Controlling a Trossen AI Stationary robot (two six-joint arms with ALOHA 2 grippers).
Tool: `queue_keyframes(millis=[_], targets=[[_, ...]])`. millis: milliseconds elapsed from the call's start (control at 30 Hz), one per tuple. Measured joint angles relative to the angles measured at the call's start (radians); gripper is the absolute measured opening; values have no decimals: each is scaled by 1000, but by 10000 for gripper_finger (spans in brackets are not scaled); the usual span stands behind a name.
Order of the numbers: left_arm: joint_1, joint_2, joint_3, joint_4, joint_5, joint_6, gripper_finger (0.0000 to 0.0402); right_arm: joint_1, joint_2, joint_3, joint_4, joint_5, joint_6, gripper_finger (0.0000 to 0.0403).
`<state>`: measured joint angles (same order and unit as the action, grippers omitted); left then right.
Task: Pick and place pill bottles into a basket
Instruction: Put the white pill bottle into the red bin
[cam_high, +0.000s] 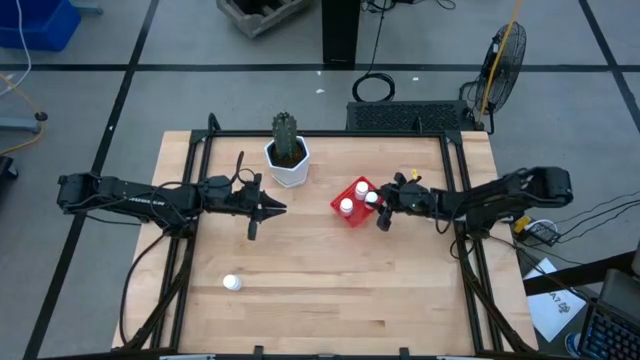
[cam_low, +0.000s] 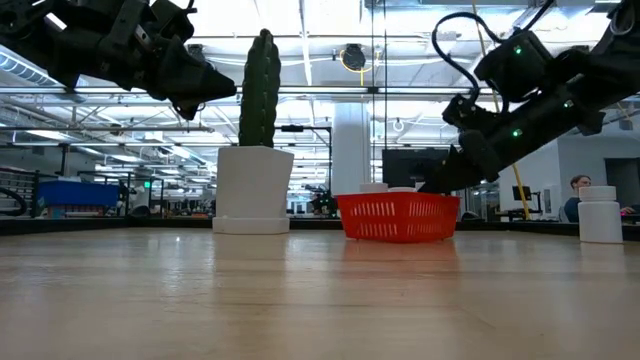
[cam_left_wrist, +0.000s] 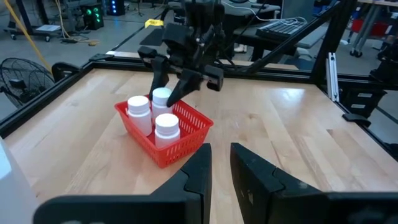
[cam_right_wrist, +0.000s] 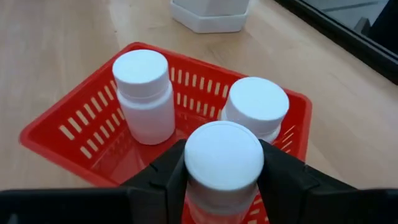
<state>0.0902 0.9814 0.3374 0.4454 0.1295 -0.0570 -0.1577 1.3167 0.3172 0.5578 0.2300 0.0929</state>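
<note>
Right tool (cam_right_wrist: 224, 171) gripping a pill bottle (cam_right_wrist: 224, 163) over the red basket (cam_right_wrist: 74, 134) holding two bottles, left tool (cam_high: 268, 208) hovering nearly closed, empty.

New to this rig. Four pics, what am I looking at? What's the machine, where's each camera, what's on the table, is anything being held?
It is a robot with two dark arms at a wooden table, each ending in a two-finger gripper.

One picture looks straight down from overhead, one looks level across the tabletop, and one comes from a camera on each wrist.

On the table stand a white pot with a cactus and a red basket with two white pill bottles standing in it. One more bottle lies alone near the front edge.

The right gripper is closed on a third bottle, holding it upright over the basket. The left gripper waits in the air near the pot, fingers nearly together and empty.
</note>
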Motion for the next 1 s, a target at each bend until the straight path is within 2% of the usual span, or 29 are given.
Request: queue_keyframes(millis=[100,367,533,633,667,833,1000], targets=[[0,0,0,0,0,0,62,0,23,0,19,1,0,155],[0,0,0,-3,0,-1,62,0,39,0,66,2,-28,221],[0,0,0,-5,1,-2,62,4,30,0,154,-1,-49,235],[0,0,0,-7,1,-4,62,35,30,7,251,-73,-26,235],[0,0,0,-6,1,-4,62,54,29,20,266,-99,-37,233],[0,0,0,-7,1,-4,62,189,35,129,238,-102,-87,220],[0,0,0,21,9,-4,62,297,146,347,61,-104,-85,211]])
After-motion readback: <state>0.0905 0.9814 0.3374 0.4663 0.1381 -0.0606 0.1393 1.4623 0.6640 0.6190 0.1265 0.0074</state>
